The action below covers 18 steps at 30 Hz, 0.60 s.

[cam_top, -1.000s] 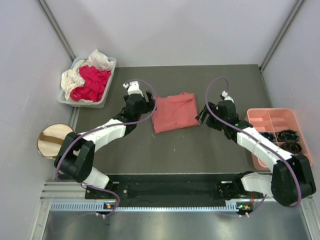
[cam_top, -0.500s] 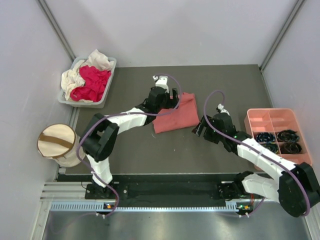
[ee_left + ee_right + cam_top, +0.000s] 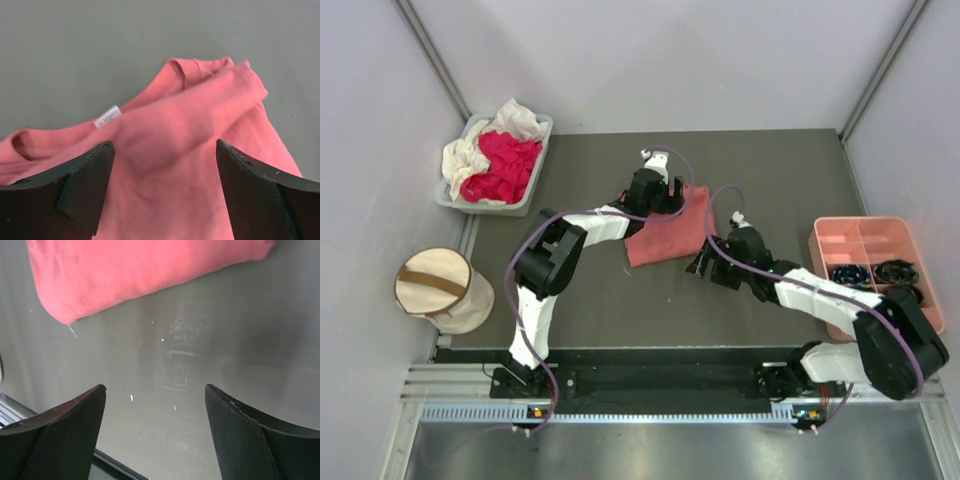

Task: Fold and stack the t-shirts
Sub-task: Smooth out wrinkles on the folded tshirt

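A folded salmon-pink t-shirt (image 3: 668,238) lies mid-table. My left gripper (image 3: 670,200) hovers open over its far edge; in the left wrist view the pink cloth (image 3: 190,130) with its white neck label (image 3: 108,116) fills the space below the gripper (image 3: 164,145), nothing pinched. My right gripper (image 3: 702,264) is open just off the shirt's near right corner. In the right wrist view that gripper (image 3: 155,387) is over bare table, with the shirt's folded edge (image 3: 140,270) ahead of it. Magenta-red (image 3: 505,165) and cream-white (image 3: 465,155) t-shirts lie crumpled in a grey bin (image 3: 537,165).
A salmon-pink compartment tray (image 3: 850,232) holding dark items stands at the right edge. A cream drum-shaped fabric bin (image 3: 440,290) with a brown strap sits on the table's near left corner. Grey walls close in the left, back and right.
My left arm has swung right, from beside the shirt's left edge to over its far edge. My right gripper has moved left and nearer, to the shirt's near right corner. Both stayed open.
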### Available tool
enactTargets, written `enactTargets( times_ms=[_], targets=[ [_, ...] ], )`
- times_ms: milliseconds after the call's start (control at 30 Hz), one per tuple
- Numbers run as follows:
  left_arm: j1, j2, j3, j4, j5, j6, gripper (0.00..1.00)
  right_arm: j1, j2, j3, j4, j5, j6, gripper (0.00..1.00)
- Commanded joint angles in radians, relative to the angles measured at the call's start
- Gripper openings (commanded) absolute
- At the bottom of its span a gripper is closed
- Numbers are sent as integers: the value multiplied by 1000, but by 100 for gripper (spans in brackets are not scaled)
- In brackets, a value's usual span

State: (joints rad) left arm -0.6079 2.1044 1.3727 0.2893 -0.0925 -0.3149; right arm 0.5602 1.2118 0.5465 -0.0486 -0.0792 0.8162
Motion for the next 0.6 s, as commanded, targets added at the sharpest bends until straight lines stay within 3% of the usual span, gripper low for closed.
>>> enactTargets(
  times_ms=[0,267,567],
  targets=[
    [37,16,65,57,19,11,87,41,133,78,145,-62,14,80],
    [106,-38,60,85,48,-7,89,55,281,162,194,-59,6,80],
    [149,134,212,59,88,-30,88,56,356,224,196,-53,-2,80]
  ],
)
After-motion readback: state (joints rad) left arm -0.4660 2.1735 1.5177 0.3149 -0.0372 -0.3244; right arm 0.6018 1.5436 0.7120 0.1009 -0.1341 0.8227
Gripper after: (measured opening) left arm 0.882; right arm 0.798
